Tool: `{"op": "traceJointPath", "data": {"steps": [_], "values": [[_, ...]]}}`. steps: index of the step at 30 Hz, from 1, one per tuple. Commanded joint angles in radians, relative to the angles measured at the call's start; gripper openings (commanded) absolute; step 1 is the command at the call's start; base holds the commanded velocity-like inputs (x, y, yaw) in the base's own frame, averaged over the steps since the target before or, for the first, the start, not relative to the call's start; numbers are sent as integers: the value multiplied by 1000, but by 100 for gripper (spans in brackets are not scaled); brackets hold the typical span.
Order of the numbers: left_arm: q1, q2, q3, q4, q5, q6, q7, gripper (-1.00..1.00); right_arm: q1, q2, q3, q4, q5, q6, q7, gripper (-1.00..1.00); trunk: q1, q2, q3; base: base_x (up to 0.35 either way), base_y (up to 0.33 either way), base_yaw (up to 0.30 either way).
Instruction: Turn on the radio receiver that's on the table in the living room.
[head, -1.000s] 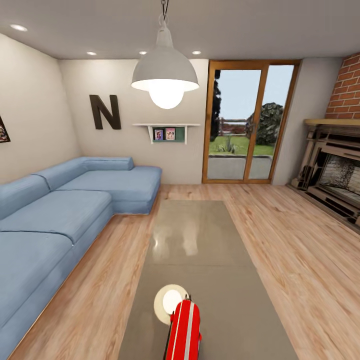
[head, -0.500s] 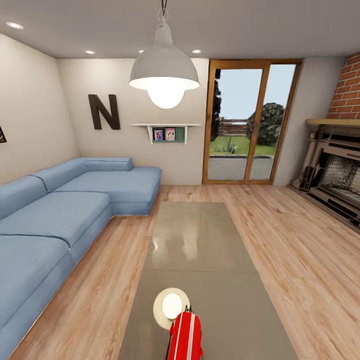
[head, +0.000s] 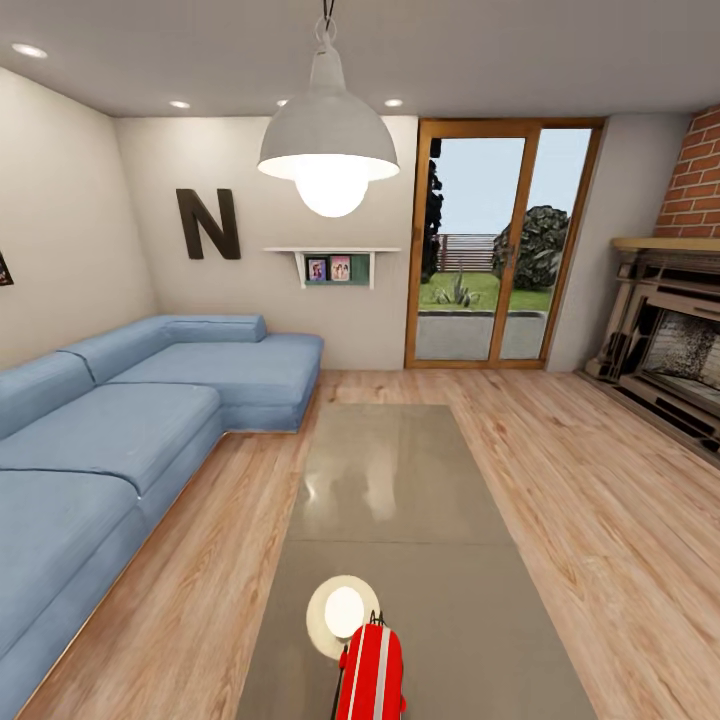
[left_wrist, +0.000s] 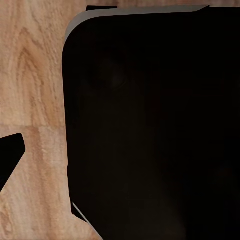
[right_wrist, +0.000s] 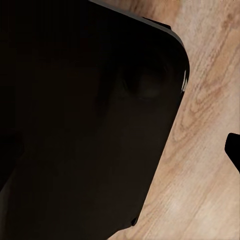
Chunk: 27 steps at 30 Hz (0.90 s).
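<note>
Radio receiver (head: 370, 672) is sitting at the bottom centre of the head view, on the near end of the table (head: 420, 500), untouched. Reaching and switching it on are remaining; I cannot tell either gripper's state.

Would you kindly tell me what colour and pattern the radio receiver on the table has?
The radio receiver is bright red with white stripes along its edge, best seen in the head view.

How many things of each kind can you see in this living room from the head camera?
Red radio receiver: 1
Coffee table: 1
Blue sectional sofa: 1
Pendant lamp: 1
Letter N on the wall: 1
Wall shelf with pictures: 1
Glass doors: 1
Brick fireplace: 1
Total: 8
</note>
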<state>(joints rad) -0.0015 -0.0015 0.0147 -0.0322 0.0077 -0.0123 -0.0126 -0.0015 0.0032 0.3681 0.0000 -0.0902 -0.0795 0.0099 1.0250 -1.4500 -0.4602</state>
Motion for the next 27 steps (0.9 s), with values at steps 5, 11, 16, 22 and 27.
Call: {"op": "traceJointPath", "data": {"steps": [5,11,16,22,27], "values": [[0,0,0,0,0,0,0,100,0,-1,1,0,-6,0,-1,100,0,0,0,0,0,0],[0,0,-2,0,0,0,0,100,0,-6,0,0,-10,-2,0,100,0,0,0,0,0,0],[0,-1,-1,0,0,0,0,100,0,-6,-1,0,-11,-3,1,100,0,0,0,0,0,0],[0,-2,-2,0,0,0,-1,100,0,-7,-1,0,-11,-3,1,100,0,0,0,0,0,0],[0,-2,-2,0,-1,0,-1,100,0,-6,-1,0,-11,-3,1,100,-12,21,9,0,0,0]]}}
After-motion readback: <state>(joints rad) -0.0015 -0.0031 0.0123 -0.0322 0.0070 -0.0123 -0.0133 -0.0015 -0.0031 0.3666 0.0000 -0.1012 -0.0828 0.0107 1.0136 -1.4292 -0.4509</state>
